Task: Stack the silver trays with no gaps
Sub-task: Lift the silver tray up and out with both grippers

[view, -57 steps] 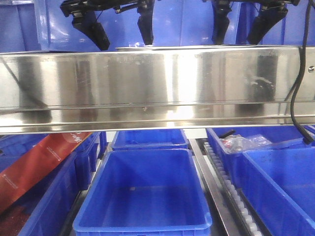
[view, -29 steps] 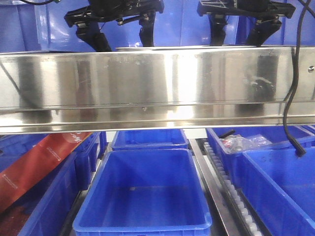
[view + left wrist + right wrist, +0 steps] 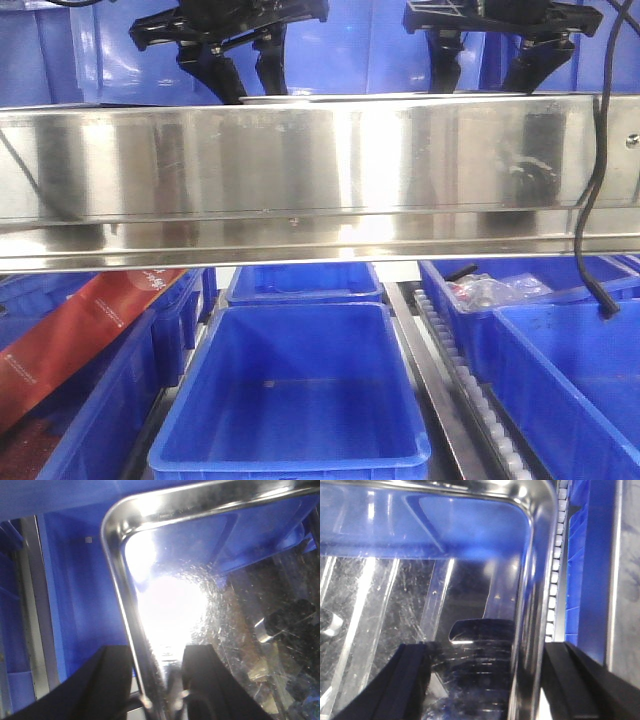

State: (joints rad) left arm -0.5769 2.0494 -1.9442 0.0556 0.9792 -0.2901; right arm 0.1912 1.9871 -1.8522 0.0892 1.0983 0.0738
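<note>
A silver tray fills both wrist views; from the front only its thin rim shows above the beam. Whether another tray lies under it I cannot tell. My left gripper straddles the tray's left rim near a rounded corner, one finger outside and one inside. A narrow gap remains on each side, so it is open. My right gripper stands wide open across the tray's right rim. From the front, the left gripper and right gripper hang down behind the beam.
A long steel shelf beam crosses the front view and hides the tray's body. Below it stand deep blue bins, a red carton and a roller track. A black cable hangs at right. Blue bin walls rise behind the grippers.
Both arms have come down a little behind the beam. The left gripper's fingers have drawn in from a wide spread to a narrow one. The right gripper stays wide.
</note>
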